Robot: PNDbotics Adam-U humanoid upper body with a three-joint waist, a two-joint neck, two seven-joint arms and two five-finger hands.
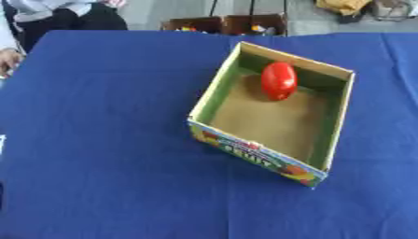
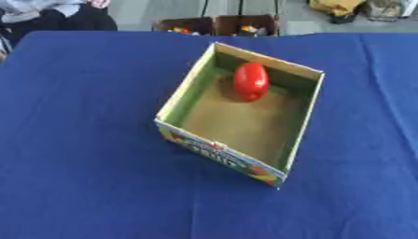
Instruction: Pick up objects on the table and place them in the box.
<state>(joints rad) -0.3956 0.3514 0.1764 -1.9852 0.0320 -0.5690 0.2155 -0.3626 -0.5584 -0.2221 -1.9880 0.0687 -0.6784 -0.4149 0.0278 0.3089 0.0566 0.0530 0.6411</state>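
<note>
Table: the blue cloth (image 1: 106, 154) covers the whole surface before you, and nothing loose shows on its open parts in either eye view.
Box: the open cardboard box (image 1: 214, 95) sits right of the surface's middle, turned askew so one corner points at the far edge. Its printed, colourful front wall faces the near edge; the inside is plain brown with greenish walls.
Task's thing: the red oval object (image 1: 278, 80), smooth and glossy, perhaps a toy tomato or pepper, is already inside the box, at its far end, against or just beside the far wall. You cannot tell whether it leans on that wall.
Handling: judged by its shine and rounded form, it is probably light, hard plastic and slippery, likely to roll or squirt out of a pinch. If you must take it again, close fingers and thumb round its widest middle from above, not at its narrow ends. The box walls look thin and would slide on the cloth if knocked.
Hands: neither of your hands shows in either view, so their state is not something you can read here.
Progress: with the red object in the box and no other item visible on the cloth, the task looks done or nearly so.
</note>
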